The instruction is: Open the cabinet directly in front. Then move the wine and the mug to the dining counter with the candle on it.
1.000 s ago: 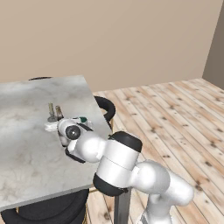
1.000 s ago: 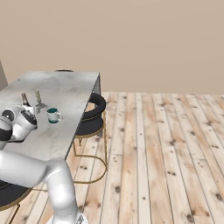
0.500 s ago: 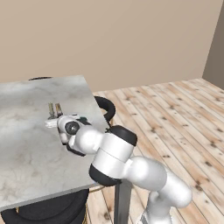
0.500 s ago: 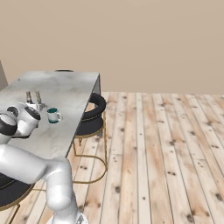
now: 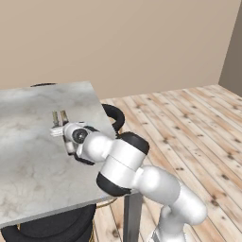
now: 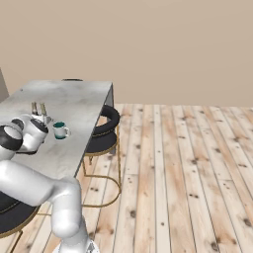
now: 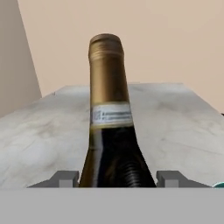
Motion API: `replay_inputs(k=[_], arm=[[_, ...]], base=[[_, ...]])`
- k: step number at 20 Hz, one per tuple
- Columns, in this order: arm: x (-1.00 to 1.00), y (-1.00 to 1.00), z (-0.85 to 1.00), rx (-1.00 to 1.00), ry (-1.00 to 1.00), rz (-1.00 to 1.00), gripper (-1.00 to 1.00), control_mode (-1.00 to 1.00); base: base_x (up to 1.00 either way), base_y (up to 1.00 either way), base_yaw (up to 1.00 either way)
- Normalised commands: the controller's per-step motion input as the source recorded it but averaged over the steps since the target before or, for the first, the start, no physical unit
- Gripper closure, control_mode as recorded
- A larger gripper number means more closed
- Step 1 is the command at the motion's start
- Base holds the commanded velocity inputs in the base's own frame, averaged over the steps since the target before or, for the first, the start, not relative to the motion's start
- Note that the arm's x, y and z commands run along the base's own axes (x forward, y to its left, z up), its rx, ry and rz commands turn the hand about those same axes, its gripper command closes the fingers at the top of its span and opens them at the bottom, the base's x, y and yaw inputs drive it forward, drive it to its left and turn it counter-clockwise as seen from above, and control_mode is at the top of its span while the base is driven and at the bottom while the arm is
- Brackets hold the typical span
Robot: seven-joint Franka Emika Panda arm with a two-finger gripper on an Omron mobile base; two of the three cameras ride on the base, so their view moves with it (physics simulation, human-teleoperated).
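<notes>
Marble counter (image 5: 28, 156) carries the mug (image 6: 60, 130), set beside the gripper (image 6: 39, 109), whose jaws flank the upright wine (image 7: 113, 131), apparently held or just placed; contact cannot be confirmed.

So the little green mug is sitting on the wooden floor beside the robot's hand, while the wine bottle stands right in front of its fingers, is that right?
Not quite. The mug sits on the marble dining counter, not on the floor, as the right base view shows. The rest holds: it is beside the gripper, and the wine stands right in front of the fingers.
</notes>
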Motion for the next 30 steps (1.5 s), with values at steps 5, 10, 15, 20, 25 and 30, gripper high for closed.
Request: replay_inputs(k=[5,10,15,20,25,30], arm=[[-0.34,0.0,0.0,0.0,-0.14,0.01,1.0,-1.0],[-0.05,0.0,0.0,0.0,-0.02,0.0,1.0,-1.0],[0.0,0.0,0.0,0.0,0.0,0.0,1.0,-1.0],[-0.06,0.0,0.0,0.0,-0.04,0.0,1.0,-1.0],[-0.13,-0.01,0.0,0.0,-0.13,0.0,1.0,-1.0],[0.0,0.0,0.0,0.0,-0.01,0.0,1.0,-1.0]], base=[[0.0,0.0,0.0],[0.0,0.0,0.0],[0.0,0.0,0.0],[0.0,0.0,0.0],[0.0,0.0,0.0],[0.0,0.0,0.0]])
